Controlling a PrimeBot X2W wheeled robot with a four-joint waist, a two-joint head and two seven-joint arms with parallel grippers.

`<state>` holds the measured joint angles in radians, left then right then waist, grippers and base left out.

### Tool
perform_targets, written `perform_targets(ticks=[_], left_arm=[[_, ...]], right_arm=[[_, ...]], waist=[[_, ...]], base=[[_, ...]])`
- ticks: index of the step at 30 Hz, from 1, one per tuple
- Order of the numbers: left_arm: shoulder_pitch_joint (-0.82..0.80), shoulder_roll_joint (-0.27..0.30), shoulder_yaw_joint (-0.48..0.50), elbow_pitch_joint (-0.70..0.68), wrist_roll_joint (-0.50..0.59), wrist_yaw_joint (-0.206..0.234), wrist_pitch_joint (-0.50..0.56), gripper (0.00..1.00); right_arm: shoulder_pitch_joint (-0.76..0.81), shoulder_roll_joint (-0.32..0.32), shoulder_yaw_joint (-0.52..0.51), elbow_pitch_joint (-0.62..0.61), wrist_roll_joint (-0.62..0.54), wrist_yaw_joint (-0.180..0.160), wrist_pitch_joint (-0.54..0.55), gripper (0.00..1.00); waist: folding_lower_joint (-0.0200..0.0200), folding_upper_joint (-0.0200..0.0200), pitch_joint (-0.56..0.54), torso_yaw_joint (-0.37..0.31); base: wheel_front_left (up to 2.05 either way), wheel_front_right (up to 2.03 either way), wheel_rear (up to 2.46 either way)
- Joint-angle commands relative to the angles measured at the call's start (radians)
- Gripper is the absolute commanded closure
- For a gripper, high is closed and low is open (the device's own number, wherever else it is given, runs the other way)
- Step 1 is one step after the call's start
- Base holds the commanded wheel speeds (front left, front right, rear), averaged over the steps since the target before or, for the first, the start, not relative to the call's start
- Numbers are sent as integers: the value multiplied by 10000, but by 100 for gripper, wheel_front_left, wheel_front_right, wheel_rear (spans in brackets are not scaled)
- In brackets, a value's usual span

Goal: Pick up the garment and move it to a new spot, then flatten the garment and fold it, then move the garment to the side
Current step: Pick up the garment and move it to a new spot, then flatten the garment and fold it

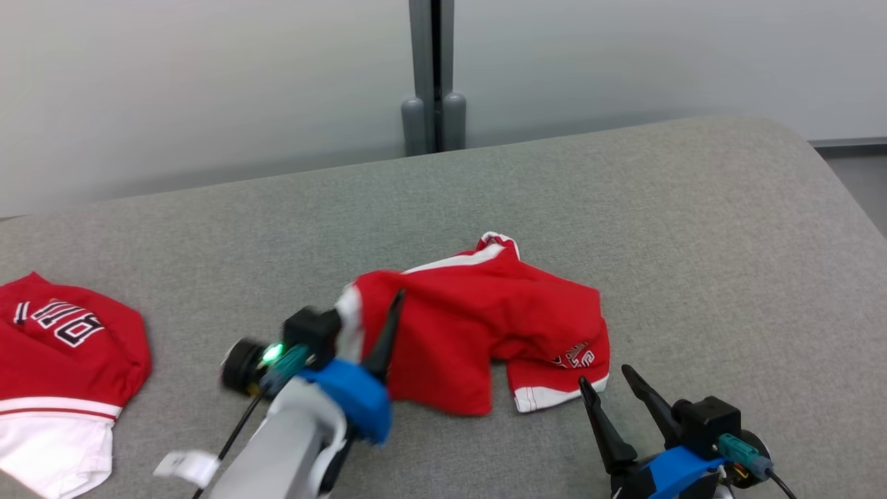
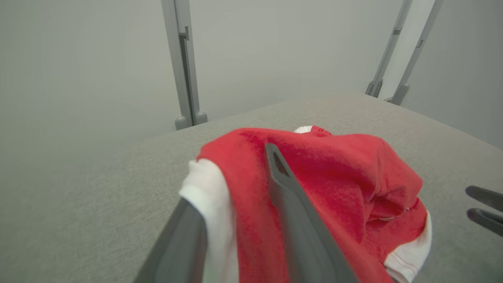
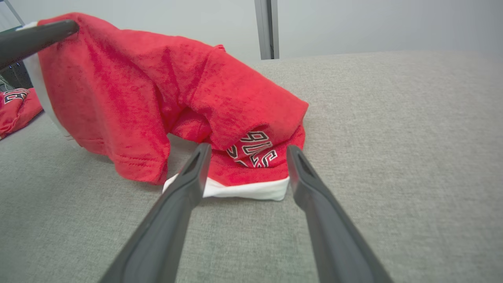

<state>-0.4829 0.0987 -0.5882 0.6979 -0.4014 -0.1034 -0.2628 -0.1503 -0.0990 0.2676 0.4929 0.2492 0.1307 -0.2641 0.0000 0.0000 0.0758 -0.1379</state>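
The garment [image 1: 485, 319], red shorts with white trim and black lettering, lies crumpled in the middle of the grey padded table [image 1: 693, 229]. Its left end is raised and draped over my left gripper [image 1: 371, 312]. In the left wrist view the left gripper [image 2: 230, 177] has its jaws apart, with the garment [image 2: 346, 177] hanging between and over the fingers [image 2: 290, 204]. My right gripper [image 1: 604, 375] stands open just short of the white hem. In the right wrist view the right gripper [image 3: 248, 148] frames the lettered leg of the garment [image 3: 129, 78] without touching it.
A second red and white garment [image 1: 62, 339] lies at the table's left edge. Grey posts [image 1: 433, 125] stand behind the far edge against a pale wall. Bare table surface stretches to the right and behind the shorts.
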Motion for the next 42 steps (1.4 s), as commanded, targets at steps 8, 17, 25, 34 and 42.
perform_targets(ticks=[8, 17, 25, 34, 42], left_arm=[[2280, 938, 1985, -176, 139, 851, -30, 0], [4032, 709, 3961, -1609, 734, 1255, -30, 0], [5234, -167, 4804, -2726, 1571, 910, -28, 0], [5184, -426, 4992, -2515, 2118, 423, -29, 0], [5145, -477, 4929, -2213, 2185, 238, -29, 0]], right_arm=[[405, 126, -388, -174, -44, 1, -5, 0], [688, 226, -688, -370, -157, 1, -5, 0], [967, 327, -721, -321, -191, -1, -5, 0], [875, 290, -601, -266, -270, 1, -5, 0], [578, 68, 1221, -195, 162, -1, -5, 0]], waist=[[0, 0, -389, 392], [0, 0, -731, 796], [0, 0, -890, 830], [0, 0, -777, 965], [0, 0, -690, 1409]], base=[[0, 0, 0], [0, 0, 0], [0, 0, 0], [0, 0, 0], [0, 0, 0]])
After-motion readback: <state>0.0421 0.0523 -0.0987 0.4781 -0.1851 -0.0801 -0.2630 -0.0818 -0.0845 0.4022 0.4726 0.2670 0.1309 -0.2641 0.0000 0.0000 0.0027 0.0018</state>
